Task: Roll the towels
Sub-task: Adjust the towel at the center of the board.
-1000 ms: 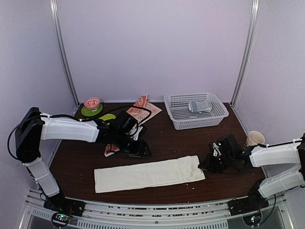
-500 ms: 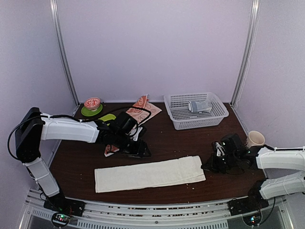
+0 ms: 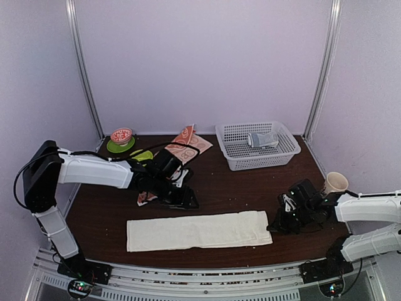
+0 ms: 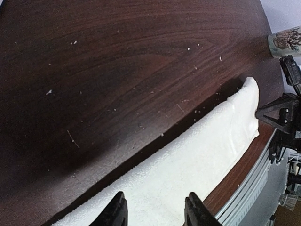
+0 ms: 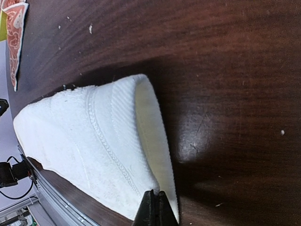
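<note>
The cream-white towel [image 3: 197,230] lies folded in a long strip along the table's front. My right gripper [image 5: 155,202] is shut on its right end, whose edge [image 5: 150,127] is lifted off the wood; in the top view the right gripper [image 3: 276,224] sits at that end. My left gripper [image 4: 155,212] stands open just above the towel's [image 4: 197,160] middle, nothing between its fingers; from above the left gripper [image 3: 183,199] is at the strip's far edge. The orange-red towel [image 3: 188,143] lies at the back, partly under the left arm.
A white basket [image 3: 235,157] holding a pale grey-blue cloth bundle [image 3: 262,139] stands at the back right. A cup [image 3: 335,182] sits by the right arm. A green plate [image 3: 111,148] with a small bowl [image 3: 121,135] is at the back left corner.
The right gripper has closed on the white towel's right end and drawn it toward the front edge; the strip has straightened a little. The left arm barely shifted.
</note>
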`<state>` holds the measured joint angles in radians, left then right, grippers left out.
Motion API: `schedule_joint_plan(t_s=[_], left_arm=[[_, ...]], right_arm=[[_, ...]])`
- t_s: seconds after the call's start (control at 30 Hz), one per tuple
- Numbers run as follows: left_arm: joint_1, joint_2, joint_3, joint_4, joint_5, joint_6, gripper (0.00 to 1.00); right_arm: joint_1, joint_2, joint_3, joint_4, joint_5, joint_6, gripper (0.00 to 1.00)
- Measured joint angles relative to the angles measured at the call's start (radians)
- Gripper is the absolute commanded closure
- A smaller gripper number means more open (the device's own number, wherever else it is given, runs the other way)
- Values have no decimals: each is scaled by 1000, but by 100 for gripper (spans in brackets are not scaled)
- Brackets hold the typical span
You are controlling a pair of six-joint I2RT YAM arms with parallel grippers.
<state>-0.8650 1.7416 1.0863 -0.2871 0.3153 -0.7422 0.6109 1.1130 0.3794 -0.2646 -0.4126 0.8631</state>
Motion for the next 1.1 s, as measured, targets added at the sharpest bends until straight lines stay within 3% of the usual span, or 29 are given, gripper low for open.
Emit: schedule_joint_plan(t_s=[0.2,0.5,1.0,1.1], left_arm=[[0,20,0,0,3,0,57],[0,71,0,2,3,0,59],[0,122,0,-2,3,0,60],[0,126,0,-2,3,0,59]], right_arm=[[0,41,-18,22,-53,2,100],[0,-28,6,-24,-140,-5,100],[3,41,8,-192,-205,-208,100],[25,61,17,-192,-213,-225,70]])
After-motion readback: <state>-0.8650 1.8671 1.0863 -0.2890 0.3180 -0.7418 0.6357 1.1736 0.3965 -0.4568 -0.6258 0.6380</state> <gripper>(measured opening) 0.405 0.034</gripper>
